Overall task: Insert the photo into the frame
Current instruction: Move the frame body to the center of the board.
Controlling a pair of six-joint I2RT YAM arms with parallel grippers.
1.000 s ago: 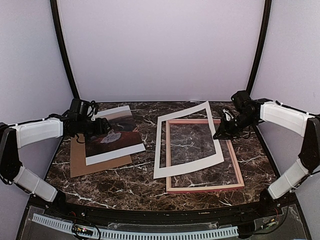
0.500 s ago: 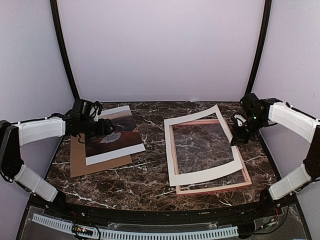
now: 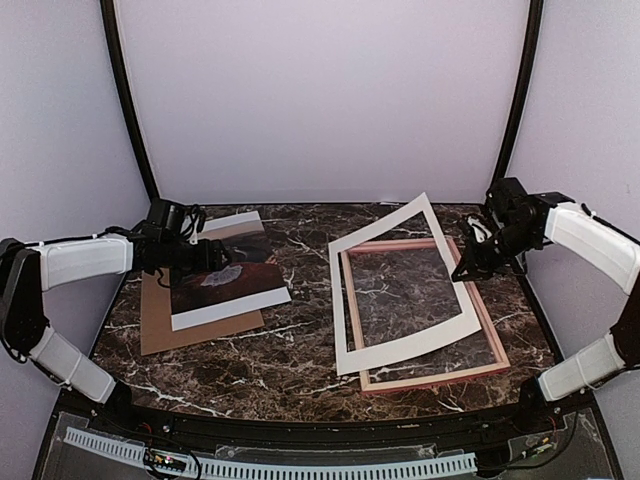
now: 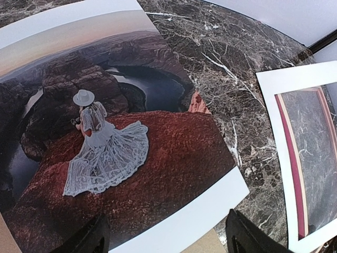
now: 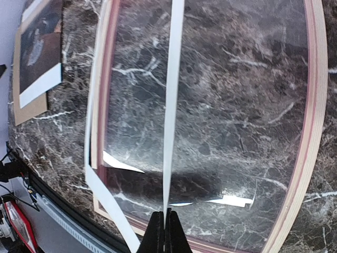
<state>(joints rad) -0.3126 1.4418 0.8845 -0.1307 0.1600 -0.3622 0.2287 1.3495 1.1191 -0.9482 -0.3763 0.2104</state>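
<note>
The dark marbled counter (image 3: 290,350) carries everything here, and the frame (image 3: 430,378) lies flat on its right half, pale wooden rails around an open middle through which the marble shows. Across the frame sits a white mat (image 3: 341,310) with a big rectangular window. It covers most of the frame's opening, its left side down by the frame's left rail and its right side lifted clear of the frame, so the sheet tilts and bows. Well to the left of the frame, a brown cardboard board (image 3: 160,325) lies flat on the counter. The photo (image 3: 235,285) rests picture-side up on that board, skewed, its near right corner hanging past the board toward the frame, with a strip of bare marble between it and the mat. The right claw (image 3: 468,270) is above the frame's right rail, pinched tight on the mat's raised right edge. The left claw (image 3: 213,258) is on the far side of the photo from the frame, its fingers spread wide over the print and gripping nothing.
</note>
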